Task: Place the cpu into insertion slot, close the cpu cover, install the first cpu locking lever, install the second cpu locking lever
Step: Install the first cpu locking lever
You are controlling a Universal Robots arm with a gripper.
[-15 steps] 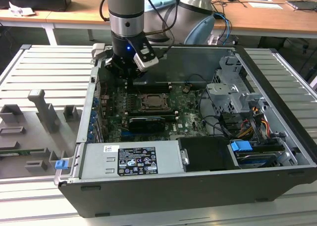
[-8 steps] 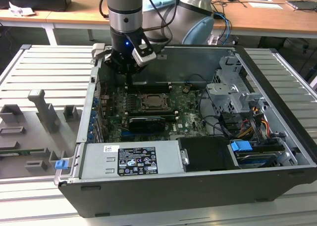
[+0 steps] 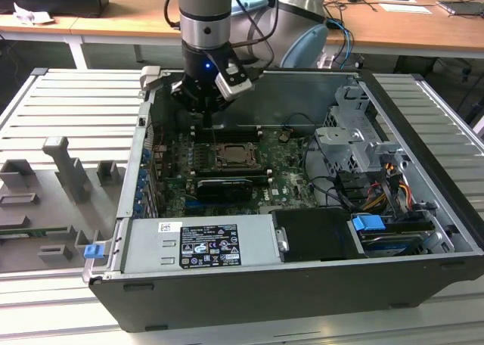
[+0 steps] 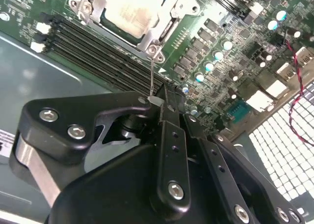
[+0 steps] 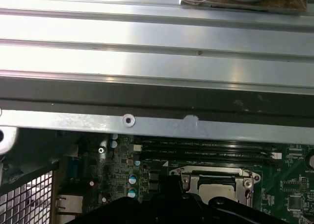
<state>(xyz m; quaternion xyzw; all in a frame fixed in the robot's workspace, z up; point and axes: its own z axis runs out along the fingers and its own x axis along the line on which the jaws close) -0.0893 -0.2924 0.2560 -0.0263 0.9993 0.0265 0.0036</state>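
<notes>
1. While the arm reaches down into the open computer case (image 3: pixel 423 209), the gripper (image 3: pixel 207 116) hangs over the motherboard (image 3: pixel 283 163), just behind the socket area as the exterior view shows it.
2. Its black fingers (image 4: pixel 169 135) lie close together in the second wrist view, pinched on a thin wire locking lever (image 4: pixel 152 84) that rises out from between the jaws toward the socket's corner screw.
3. Beyond the jaws, the cpu (image 4: pixel 132 13) already sits in the insertion slot (image 4: pixel 169 25), its pale metal face up.
4. Around the chip lies the cpu cover (image 4: pixel 105 3), a silvery frame, flat down over the slot's rim with the chip showing through its cut-out.
5. Between the jaws and the slot run the long black memory slots (image 4: pixel 93 49), side by side, with white clips at one end.
6. To one side of the jaws the board carries rows of round capacitors (image 4: pixel 216 62) and, farther off, a perforated metal wall (image 4: pixel 279 145) with a red wire across it.
7. In the first wrist view the same seated cpu (image 5: pixel 216 189) and its frame appear just past the dark gripper body, with the memory slots (image 5: pixel 206 148) beyond and the case's grey edge (image 5: pixel 157 121) behind them.
8. Well apart from the jaws, the exterior view shows a labelled power supply (image 3: pixel 200 243), a drive cage (image 3: pixel 355 137) and a blue tab (image 3: pixel 370 225), all inside the case.
</notes>
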